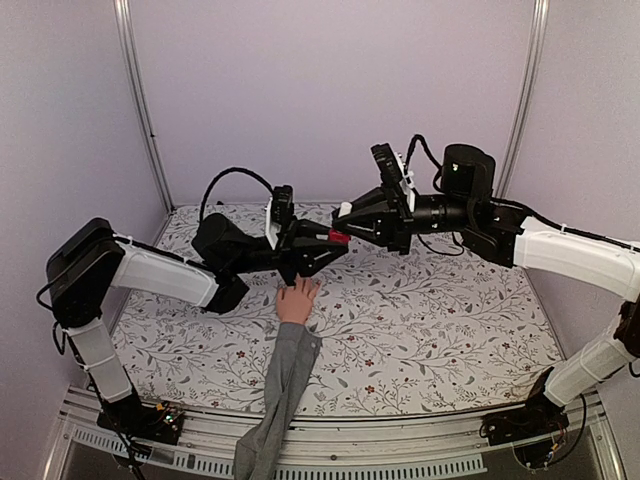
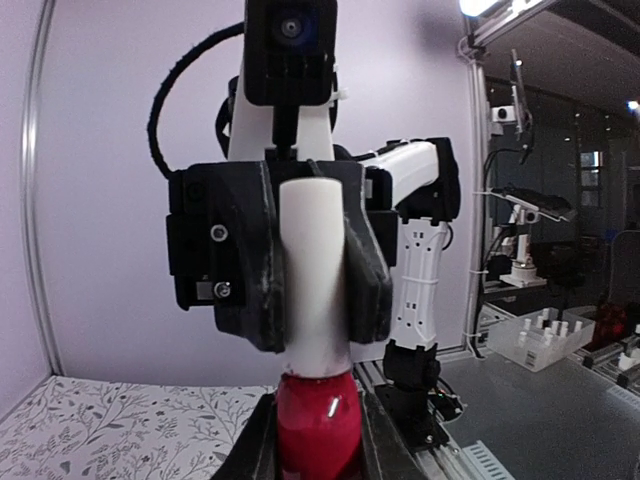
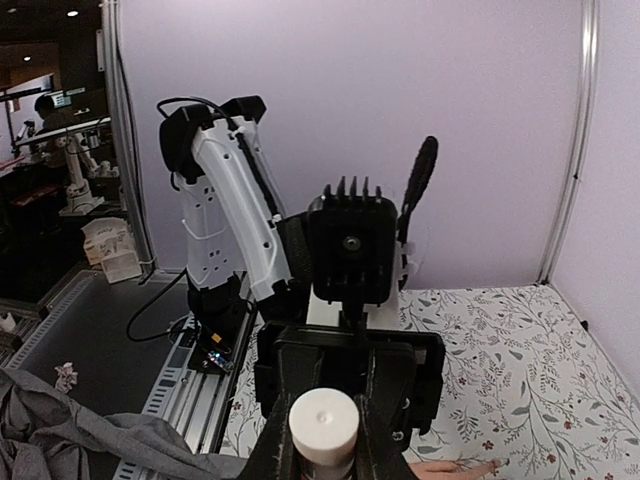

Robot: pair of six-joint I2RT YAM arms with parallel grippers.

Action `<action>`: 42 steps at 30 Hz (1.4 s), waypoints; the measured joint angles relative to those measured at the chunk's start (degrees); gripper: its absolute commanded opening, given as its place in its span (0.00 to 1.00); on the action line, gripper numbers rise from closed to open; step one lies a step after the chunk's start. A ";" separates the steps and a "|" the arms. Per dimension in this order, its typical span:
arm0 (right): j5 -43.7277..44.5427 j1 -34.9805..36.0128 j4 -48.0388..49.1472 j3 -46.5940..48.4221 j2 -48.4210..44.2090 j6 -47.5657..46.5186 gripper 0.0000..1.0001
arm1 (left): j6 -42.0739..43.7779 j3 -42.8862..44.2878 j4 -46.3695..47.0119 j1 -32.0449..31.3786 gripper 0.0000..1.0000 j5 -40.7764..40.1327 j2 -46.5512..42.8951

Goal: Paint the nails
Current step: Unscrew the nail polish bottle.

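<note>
**A:** Currently, how far along are we with the painting?

**B:** At an early stage, in our judgement. Starting at the left, the left gripper (image 1: pixel 325 243) is clamped tight on the red polish bottle (image 2: pixel 317 425), which it holds up above the table (image 1: pixel 450 330). The white cap (image 2: pixel 314 270) seats against the bottle neck with no gap that we can see. The right gripper (image 3: pixel 323 440) is closed firmly round that cap. We judge that opening the bottle is the step in hand, and every nail is left to paint.

**A:** Where are the nails (image 1: pixel 303 285)?

**B:** They are on the mannequin hand (image 1: pixel 297 301). It lies flat on the table just below the two grippers, fingers spread and pointing to the far side. Its grey sleeve (image 1: pixel 285 380) trails toward the near edge. The nails are too small for us to read any colour on them.

**A:** What are the containers and their contents?

**B:** We see one container only, the bottle. Its visible body shows red throughout, and we cannot tell the fill level.
</note>
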 measured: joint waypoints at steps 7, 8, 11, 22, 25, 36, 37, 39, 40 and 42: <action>-9.84 -0.02 -0.28 0.02 0.35 -4.68 0.00 | -8.90 2.86 8.07 -0.09 0.00 10.38 4.09; -10.71 -0.02 -0.50 0.02 0.57 -5.09 0.01 | -9.75 2.91 8.24 -0.11 0.00 11.08 4.28; -11.93 -0.02 -0.90 0.09 0.98 -5.73 0.10 | -10.45 2.64 8.31 -0.11 0.00 11.61 4.31; -6.91 0.42 -2.38 0.07 0.83 -2.95 0.69 | -2.40 -5.62 7.08 -0.70 0.00 -0.42 -0.68; -3.50 0.42 -2.29 0.04 0.13 -1.20 0.70 | 0.24 -7.41 6.27 -0.70 0.00 -6.56 -2.64; 18.97 0.42 -2.10 0.07 -0.74 11.74 0.62 | 13.66 -9.29 -1.97 -4.37 0.00 -33.75 -6.10; 20.22 0.42 -2.14 0.07 -0.74 12.74 0.61 | 15.15 -8.98 -3.21 -5.29 0.00 -36.13 -6.12; 21.79 0.42 -2.12 0.07 -0.74 14.03 0.57 | 18.43 -8.04 -5.99 -7.23 0.00 -40.61 -6.12; 22.62 0.42 -2.10 0.07 -0.72 14.80 0.53 | 19.74 -7.56 -7.08 -8.04 0.00 -42.82 -6.12; 23.30 0.42 -2.12 0.09 -0.66 15.58 0.47 | 22.25 -6.56 -9.07 -9.33 0.00 -46.49 -6.12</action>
